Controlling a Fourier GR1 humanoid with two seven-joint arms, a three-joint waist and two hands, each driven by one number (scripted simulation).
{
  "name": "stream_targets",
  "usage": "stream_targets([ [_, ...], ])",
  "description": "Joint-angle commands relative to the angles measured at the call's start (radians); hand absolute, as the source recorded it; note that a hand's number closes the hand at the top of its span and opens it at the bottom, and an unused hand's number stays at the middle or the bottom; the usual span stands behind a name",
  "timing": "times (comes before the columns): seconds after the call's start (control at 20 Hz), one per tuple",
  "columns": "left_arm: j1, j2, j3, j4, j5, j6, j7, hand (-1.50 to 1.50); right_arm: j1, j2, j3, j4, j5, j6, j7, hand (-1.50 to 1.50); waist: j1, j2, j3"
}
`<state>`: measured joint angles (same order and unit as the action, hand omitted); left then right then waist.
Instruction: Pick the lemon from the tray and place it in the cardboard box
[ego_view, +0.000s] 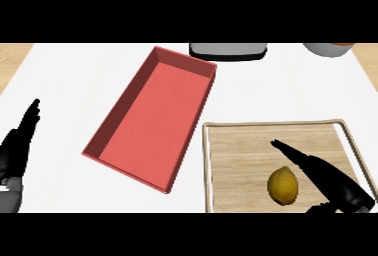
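A yellow lemon (283, 185) lies on the wooden tray (236, 150) at the lower right of the head view. My right hand (325, 176) is over the tray just right of the lemon, fingers straight and pointing up-left, not touching the fruit as far as I can see. The box (151, 120) is a long red open container lying at a slant left of the tray, with nothing inside. My left hand (18, 142) rests open at the left edge, fingers up.
A grey and black appliance (227, 51) stands at the counter's back edge, with a grey bowl-like vessel (329, 48) at the back right. White counter (280, 90) lies between the box and these.
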<state>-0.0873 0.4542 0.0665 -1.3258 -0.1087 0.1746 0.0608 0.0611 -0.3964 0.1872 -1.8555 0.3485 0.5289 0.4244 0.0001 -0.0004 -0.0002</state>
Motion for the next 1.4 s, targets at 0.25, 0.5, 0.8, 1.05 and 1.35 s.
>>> stream_targets([
  [0.25, -0.028, -0.022, 0.016, -0.084, -0.053, -0.023, 0.12, 0.0, -0.024, 0.103, 0.043, 0.19, 0.173, -0.088, -0.043, 1.5, 0.002, 0.0, 0.001],
  [0.5, -0.042, -0.053, 0.024, -0.008, -0.068, -0.022, 0.046, 0.0, -0.071, 0.075, 0.009, 0.218, 0.303, -0.221, -0.15, 1.5, -0.001, 0.001, 0.0],
  [0.8, -0.01, -0.097, 0.021, -0.003, -0.1, 0.001, 0.011, 0.0, -0.174, 0.078, 0.015, 0.335, 0.405, -0.302, -0.255, 1.5, 0.003, 0.001, 0.0],
  [1.05, -0.016, -0.066, 0.018, -0.01, -0.07, -0.052, -0.012, 0.0, -0.432, -0.065, 0.08, 0.456, 0.449, -0.223, -0.502, 1.5, 0.064, 0.015, 0.002],
  [1.35, -0.051, -0.058, 0.033, -0.012, -0.089, -0.041, 0.027, 0.0, -0.649, -0.037, 0.017, 0.722, 0.544, -0.433, -0.651, 1.5, 0.032, 0.009, 0.001],
])
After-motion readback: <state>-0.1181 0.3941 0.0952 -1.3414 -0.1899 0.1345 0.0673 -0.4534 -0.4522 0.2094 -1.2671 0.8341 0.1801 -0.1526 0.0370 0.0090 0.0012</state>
